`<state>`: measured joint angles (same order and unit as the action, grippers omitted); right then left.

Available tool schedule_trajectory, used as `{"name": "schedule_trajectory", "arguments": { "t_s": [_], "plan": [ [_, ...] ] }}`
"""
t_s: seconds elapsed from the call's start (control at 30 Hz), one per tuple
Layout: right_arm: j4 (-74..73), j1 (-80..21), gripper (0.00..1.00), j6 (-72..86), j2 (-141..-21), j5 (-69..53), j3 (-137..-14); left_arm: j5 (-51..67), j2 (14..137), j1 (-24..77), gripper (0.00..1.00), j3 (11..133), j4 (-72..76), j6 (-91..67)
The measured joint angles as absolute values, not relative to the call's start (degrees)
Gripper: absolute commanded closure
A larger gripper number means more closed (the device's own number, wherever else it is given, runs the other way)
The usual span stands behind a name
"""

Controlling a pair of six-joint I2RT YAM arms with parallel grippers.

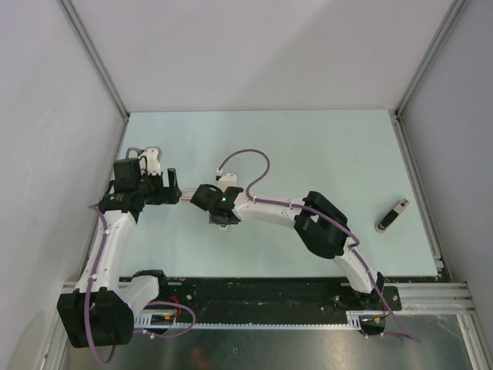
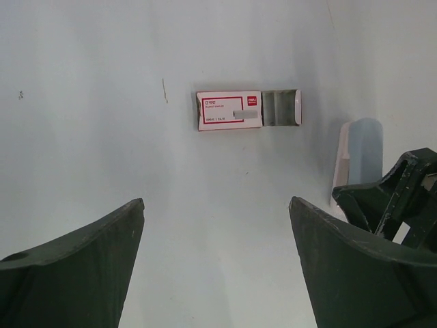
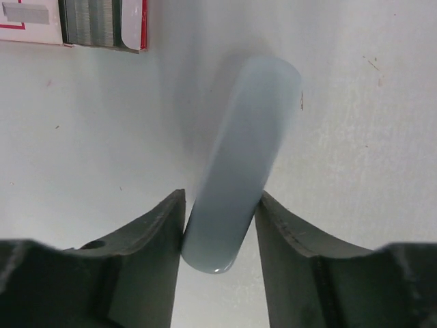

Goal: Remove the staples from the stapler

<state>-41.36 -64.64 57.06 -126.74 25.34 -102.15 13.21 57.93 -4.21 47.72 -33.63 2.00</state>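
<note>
The stapler [image 3: 239, 157] between right fingers [image 3: 147, 260], staple box [image 2: 229, 111] nearby, dark bar [image 1: 392, 216] far right.

The top camera sits high above and behind the arm bases [image 1: 92, 316] and looks down and forward on the whole pale table [image 1: 323, 154], from far away. The left wrist camera looks down past the left gripper [image 2: 216, 201] from a middle height; the staple box [image 2: 229, 110] lies at 12 o'clock. The right wrist camera, behind the right gripper [image 3: 222, 195], is much nearer to the table. There the same box is cut off at 11 o'clock. Both wrist views also share the pale blue rounded piece [image 3: 239, 157], at 3 o'clock in the left one.
</note>
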Motion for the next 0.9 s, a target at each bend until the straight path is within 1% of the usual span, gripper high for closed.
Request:
{"name": "schedule_trajectory", "arguments": {
  "t_s": [0.07, 0.2, 0.27, 0.33, 0.43, 0.5, 0.6, 0.73, 0.9],
  "plan": [
    [-41.3, -64.6, 0.63, 57.0, -126.7, 25.3, -102.1, 13.2, 57.9, -4.3, 0.06, 47.7, -33.6, 2.4],
    [-41.1, -64.6, 0.83, 57.0, -126.7, 25.0, -102.1, 13.3, 58.0, -4.3, 0.04, 47.5, -33.8, 3.9],
    [-40.6, -64.6, 0.9, 56.8, -126.7, 24.7, -102.1, 13.3, 58.0, -4.3, 0.03, 47.3, -33.8, 4.9],
    [-39.8, -64.7, 0.94, 56.7, -126.7, 24.1, -102.1, 13.6, 58.0, -4.5, 0.02, 47.1, -34.1, 6.2],
    [-36.9, -64.8, 0.98, 55.7, -126.7, 22.7, -102.1, 15.3, 58.0, -6.3, 0.01, 47.0, -34.9, 8.2],
    [-34.6, -65.1, 1.0, 55.0, -126.3, 21.8, -101.8, 17.7, 58.0, -9.3, 0.01, 47.1, -35.8, 9.8],
    [-28.7, -65.9, 1.0, 53.9, -124.0, 19.8, -99.0, 23.8, 58.8, -15.7, 0.01, 47.9, -38.7, 12.9],
    [-19.2, -66.7, 1.0, 52.9, -117.2, 16.9, -91.6, 33.5, 61.8, -22.5, 0.0, 51.1, -43.9, 19.9],
    [-8.3, -66.9, 1.0, 51.7, -110.8, 15.3, -87.1, 44.0, 63.0, -24.6, 0.01, 53.0, -51.7, 31.7]
  ]
}}
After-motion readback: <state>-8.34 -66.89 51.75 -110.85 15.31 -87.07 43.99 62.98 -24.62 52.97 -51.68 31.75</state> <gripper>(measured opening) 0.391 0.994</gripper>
